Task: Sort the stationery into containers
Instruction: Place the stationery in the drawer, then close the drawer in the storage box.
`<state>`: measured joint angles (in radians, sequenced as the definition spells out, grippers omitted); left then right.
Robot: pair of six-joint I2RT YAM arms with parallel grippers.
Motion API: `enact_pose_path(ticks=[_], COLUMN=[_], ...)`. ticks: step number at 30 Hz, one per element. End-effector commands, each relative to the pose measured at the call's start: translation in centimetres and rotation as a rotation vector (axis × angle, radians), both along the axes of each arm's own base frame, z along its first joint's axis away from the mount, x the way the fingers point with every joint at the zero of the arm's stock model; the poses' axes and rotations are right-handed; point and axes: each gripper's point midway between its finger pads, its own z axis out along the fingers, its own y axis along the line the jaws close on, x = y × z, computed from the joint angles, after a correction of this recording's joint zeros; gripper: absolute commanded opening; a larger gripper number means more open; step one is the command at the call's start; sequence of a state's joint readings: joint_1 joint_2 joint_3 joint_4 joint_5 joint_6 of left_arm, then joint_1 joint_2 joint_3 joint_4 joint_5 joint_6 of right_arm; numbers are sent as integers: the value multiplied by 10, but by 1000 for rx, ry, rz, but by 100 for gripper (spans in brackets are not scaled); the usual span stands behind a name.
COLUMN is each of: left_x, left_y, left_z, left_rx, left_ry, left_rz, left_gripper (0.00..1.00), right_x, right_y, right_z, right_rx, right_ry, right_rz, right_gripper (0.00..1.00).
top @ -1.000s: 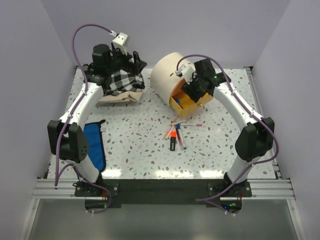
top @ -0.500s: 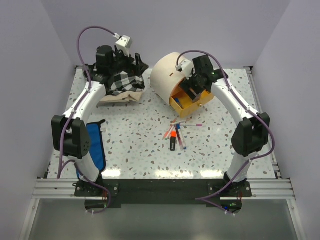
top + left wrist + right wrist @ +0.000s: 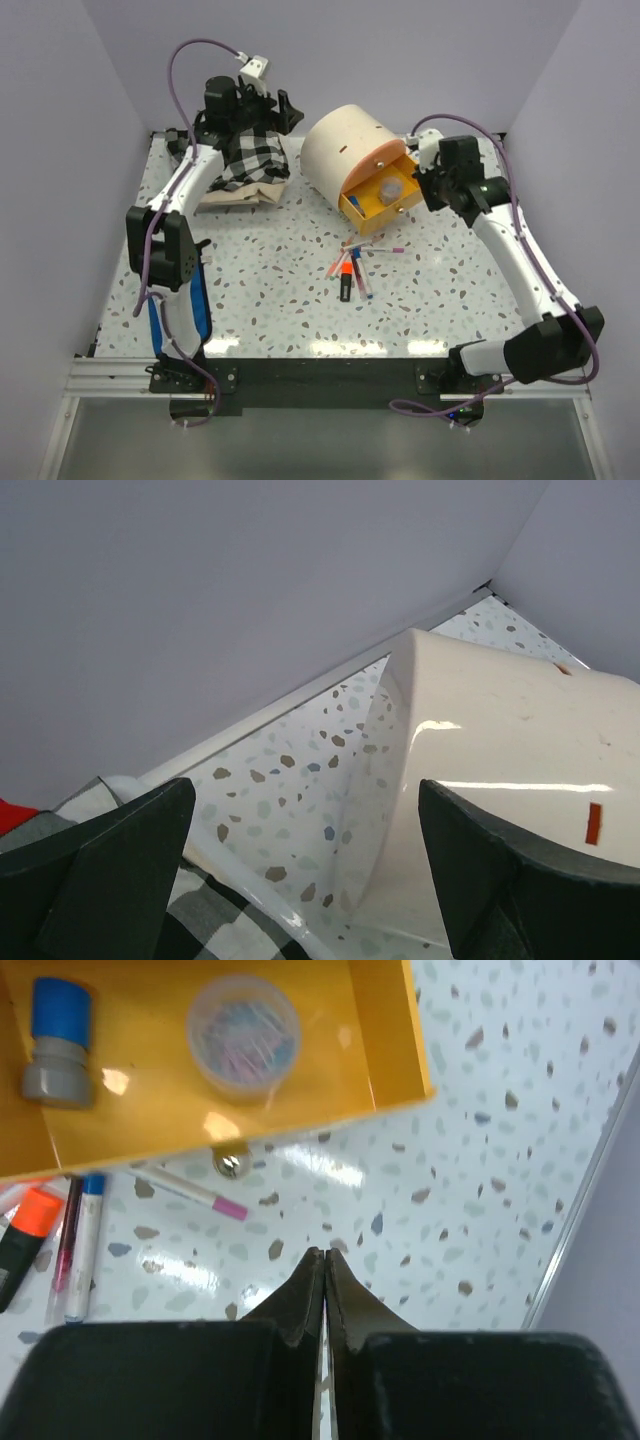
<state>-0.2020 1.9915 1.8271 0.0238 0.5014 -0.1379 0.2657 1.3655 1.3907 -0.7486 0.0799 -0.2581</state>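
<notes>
Pens [image 3: 360,272] and highlighter [image 3: 345,267]: lay loose on the table, just in front of the cabinet [image 3: 338,148].
Right gripper [image 3: 323,1258]: hung pinched closed and empty, beside the cabinet's open drawer [image 3: 355,212].
Drawer contents: held the clear pot [image 3: 243,1033] and a blue-capped item [image 3: 58,1040], possibly a glue stick.
Left gripper [image 3: 305,820]: spread wide, empty, behind the cabinet's left side, over the checked cloth [image 3: 250,160].

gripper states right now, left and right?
Left gripper: open, holding nothing.
Right gripper: shut, holding nothing.
</notes>
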Motion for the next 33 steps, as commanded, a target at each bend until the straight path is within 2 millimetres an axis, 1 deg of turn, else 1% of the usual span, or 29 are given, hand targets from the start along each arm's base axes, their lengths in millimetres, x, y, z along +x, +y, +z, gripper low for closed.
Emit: enact_pose_path(ticks=[1,2,3,4,5,6,8,9,10,12,13,14,16,20,22,23,26,31,33], left_x=[33,37,44,47,50,55,62,63,64,67,69,70,69,62,61,60,57,49,46], left_y=[3,3,1,0,-2,-4,-7,-9,-10,-14,-16,-20,-27,-38,-41,-41,-44,-52,-54], left_z=[33,37,29,26,28,16,9,4,1,-5,-7,-18,-18,-26,-28,-29,-34,-35,-37], left_rx=[-15,-20,-23,-25,-34,-46,-70,-86,-96,-121,-125,-122,-114,-119,-123,-124,-126,-141,-148], left_ry=[-144,-168,-167,-175,-201,-186,-207,-201,-206,-220,-221,-202,-211,-193,-185,-180,-168,-150,-139], left_rz=[23,20,17,13,-1,-5,-29,-38,-45,-64,-70,-89,-113,-153,-161,-165,-183,-224,-235], left_gripper=[97,96,92,88,84,71,57,39,30,18,16,15,15,15,15,15,15,12,11], right_x=[-12,-13,-13,-11,-10,-8,-2,1,5,9,12,14,17,25,30,33,41,58,66], right_y=[-3,0,0,-1,1,0,-3,-4,-7,-7,-7,-6,-2,10,17,18,25,34,39], right_z=[-37,-42,-46,-50,-53,-59,-61,-60,-60,-61,-61,-61,-61,-58,-55,-58,-55,-57,-52], right_rx=[137,161,174,185,191,193,212,224,235,248,253,261,286,338,370,378,405,463,482], right_ry=[98,115,126,130,141,157,166,166,165,172,170,170,174,176,170,179,171,185,176], right_rz=[-108,-100,-104,-110,-106,-115,-133,-138,-150,-149,-150,-150,-133,-101,-84,-82,-63,-74,-64], right_gripper=[0,0,0,0,0,0,0,0,0,0,0,0,0,0,0,0,0,0,0])
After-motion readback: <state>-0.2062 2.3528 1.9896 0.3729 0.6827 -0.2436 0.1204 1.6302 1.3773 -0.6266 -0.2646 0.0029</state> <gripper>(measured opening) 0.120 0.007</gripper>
